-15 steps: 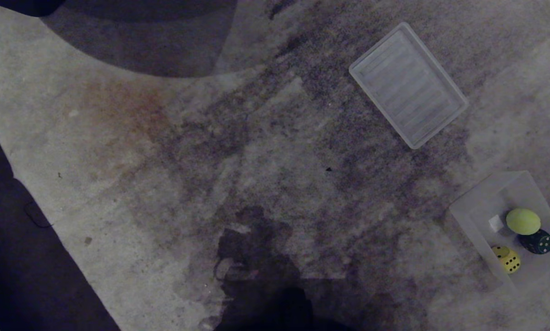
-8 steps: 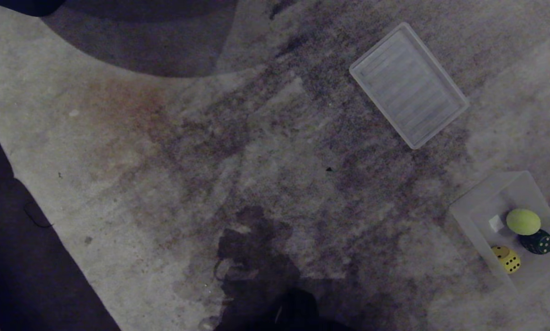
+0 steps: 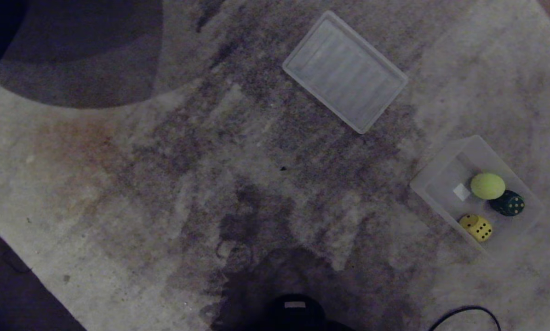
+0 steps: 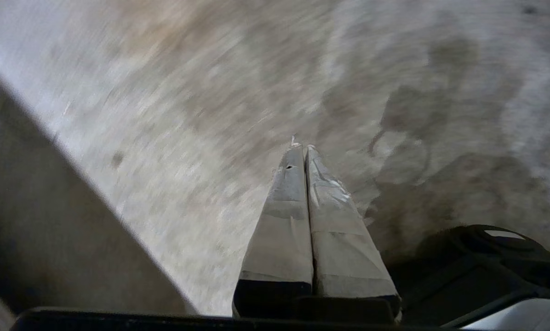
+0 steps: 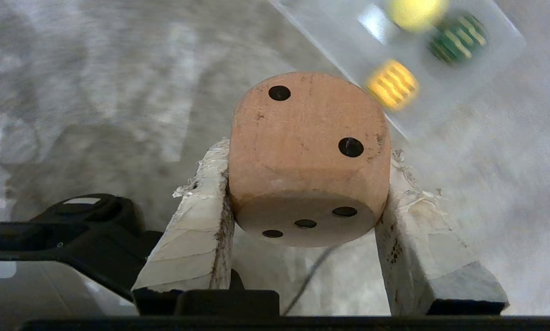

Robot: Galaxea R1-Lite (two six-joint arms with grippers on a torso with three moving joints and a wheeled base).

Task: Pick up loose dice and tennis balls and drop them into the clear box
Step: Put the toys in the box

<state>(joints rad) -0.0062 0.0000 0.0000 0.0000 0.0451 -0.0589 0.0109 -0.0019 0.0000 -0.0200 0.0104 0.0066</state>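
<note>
I am holding the beige die (image 5: pixel 309 156) clamped in my right jaws (image 5: pixel 302 193); the clear box (image 5: pixel 495 69) is lying ahead of them, off to one side. My left jaws (image 4: pixel 305 158) are hanging pressed together, empty.

left gripper (image 4: pixel 302 149) fingers: wrapped in pale tape
right gripper (image 5: pixel 305 184) fingers: frayed white tape
body: black casing (image 4: pixel 477 262)

Beige die (image 5: pixel 309 156) black pips; yellow die (image 3: pixel 476 227); dark-green die (image 3: pixel 507 203).
</note>
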